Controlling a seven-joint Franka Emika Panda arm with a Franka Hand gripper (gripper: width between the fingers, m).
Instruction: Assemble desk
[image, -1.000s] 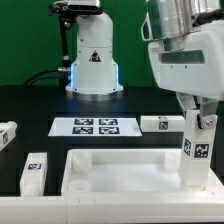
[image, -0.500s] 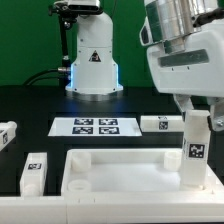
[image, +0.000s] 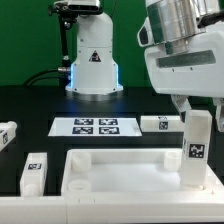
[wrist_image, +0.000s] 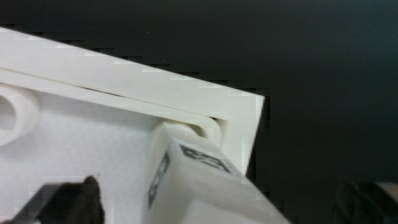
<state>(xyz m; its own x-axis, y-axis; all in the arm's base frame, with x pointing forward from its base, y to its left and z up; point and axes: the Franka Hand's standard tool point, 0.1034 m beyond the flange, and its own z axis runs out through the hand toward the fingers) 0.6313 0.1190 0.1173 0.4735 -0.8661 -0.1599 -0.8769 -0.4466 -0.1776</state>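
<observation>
Black tabletop under a green backdrop; white robot base (image: 92, 62) stands upper centre of the exterior view, marker board (image: 95, 126) flat in front of it.

Tabletop (image: 115, 157) of the desk lies rim-up across the lower centre. One leg (image: 197, 148) stands upright at its corner on the exterior view's right, long axis vertical, tag facing the camera. Wrist view shows that leg (wrist_image: 199, 172) dropped into the corner socket, tabletop (wrist_image: 98, 125) rim wrapping round it.

Gripper (image: 200, 108) hangs straight above the leg's top, jaws spread wide and holding nothing; fingers look clear of the leg, though contact is hard to rule out at this size.

Three loose legs: one (image: 160, 123) lying beside the marker board on the right, one (image: 34, 173) at lower left just off the tabletop, one (image: 6, 136) at the far left edge.

Judgement: first leg looks seated or nearly so. The closest spare is the one lying just left of the gripper's fingers, long axis sideways.
</observation>
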